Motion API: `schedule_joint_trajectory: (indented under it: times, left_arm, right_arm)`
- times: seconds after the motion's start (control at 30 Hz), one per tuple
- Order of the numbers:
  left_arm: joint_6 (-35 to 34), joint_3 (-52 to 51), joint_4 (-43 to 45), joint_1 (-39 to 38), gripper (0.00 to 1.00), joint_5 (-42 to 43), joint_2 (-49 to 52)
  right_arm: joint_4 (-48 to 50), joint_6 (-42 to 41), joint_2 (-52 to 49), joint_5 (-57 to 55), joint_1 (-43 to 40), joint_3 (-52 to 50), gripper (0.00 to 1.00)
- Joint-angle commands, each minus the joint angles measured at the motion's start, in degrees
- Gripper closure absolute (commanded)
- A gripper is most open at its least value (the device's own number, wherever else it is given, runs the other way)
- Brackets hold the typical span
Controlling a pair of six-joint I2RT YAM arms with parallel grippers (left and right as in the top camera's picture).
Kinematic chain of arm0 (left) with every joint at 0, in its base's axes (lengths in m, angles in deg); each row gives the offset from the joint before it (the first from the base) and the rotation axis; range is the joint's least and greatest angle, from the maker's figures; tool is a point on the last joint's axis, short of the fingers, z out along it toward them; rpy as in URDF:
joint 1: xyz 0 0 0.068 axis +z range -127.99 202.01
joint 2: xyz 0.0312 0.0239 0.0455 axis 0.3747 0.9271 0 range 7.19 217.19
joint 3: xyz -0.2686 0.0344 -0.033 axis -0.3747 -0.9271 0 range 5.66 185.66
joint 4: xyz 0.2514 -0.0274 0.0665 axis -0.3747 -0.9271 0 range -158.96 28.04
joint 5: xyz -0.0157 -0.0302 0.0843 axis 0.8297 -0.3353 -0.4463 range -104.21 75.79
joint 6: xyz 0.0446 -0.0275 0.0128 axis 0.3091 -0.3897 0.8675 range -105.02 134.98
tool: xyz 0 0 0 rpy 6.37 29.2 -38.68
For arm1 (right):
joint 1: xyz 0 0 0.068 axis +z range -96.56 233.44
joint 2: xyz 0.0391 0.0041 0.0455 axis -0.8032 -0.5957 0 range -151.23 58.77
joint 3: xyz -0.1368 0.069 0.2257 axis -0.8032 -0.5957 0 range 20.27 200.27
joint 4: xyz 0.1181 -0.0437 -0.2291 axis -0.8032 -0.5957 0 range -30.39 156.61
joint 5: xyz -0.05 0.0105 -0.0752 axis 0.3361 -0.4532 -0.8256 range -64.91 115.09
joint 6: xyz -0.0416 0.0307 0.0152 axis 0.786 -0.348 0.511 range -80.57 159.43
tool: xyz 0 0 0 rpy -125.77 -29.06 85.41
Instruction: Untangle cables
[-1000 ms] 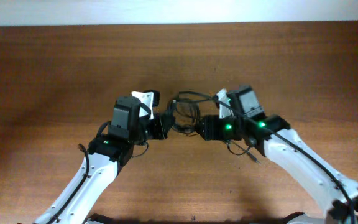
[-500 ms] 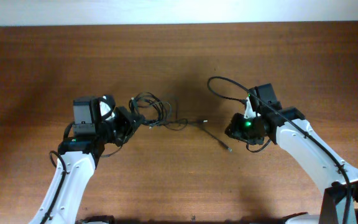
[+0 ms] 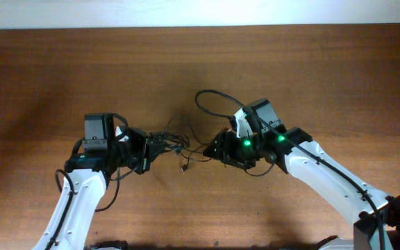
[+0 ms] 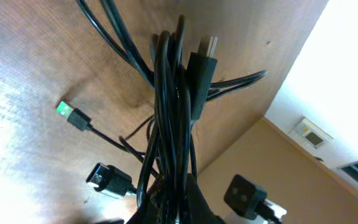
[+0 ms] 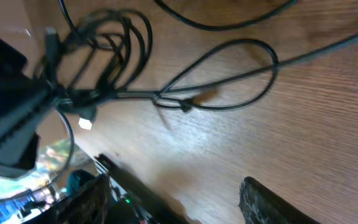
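Note:
The cables [image 3: 179, 142] are thin black wires held bunched above the wooden table between my two arms, and one wire loops back toward the far side [image 3: 210, 104]. My left gripper [image 3: 151, 148] is shut on a thick bundle of these wires [image 4: 173, 112]. Silvery plug ends [image 4: 107, 179] stick out around the bundle. My right gripper [image 3: 217, 149] stands open just right of the bunch. Its fingers [image 5: 272, 202] are spread over bare wood with nothing between them. A loose loop [image 5: 229, 81] lies ahead of it.
The brown table [image 3: 311, 62] runs to a pale wall strip at the far edge. Thicker cords run along both arms. In the right wrist view the left gripper's dark body [image 5: 5, 106] sits close on the left.
The right arm has swung back left toward the bunch and its jaws have opened wider; the wire it had pulled out to the right now lies loose. The left gripper keeps its bundle.

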Motion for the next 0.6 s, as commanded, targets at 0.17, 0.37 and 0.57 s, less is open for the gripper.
schedule_joint_trajectory:
  times: [0.17,0.37,0.57]
  left_arm:
    - [18.08,0.00,2.86,0.17,1.00,4.13,0.09]
    - [58.99,0.00,10.34,0.11,1.00,11.17,0.09]
    - [65.61,0.00,10.64,-3.06,1.00,15.10,0.09]
  right_arm:
    - [2.84,-2.91,-0.09,-0.87,1.05,0.63,0.32]
    - [2.91,2.69,-0.09,-0.44,1.05,0.63,0.42]
    - [7.37,3.45,-0.09,0.42,1.05,0.63,0.42]
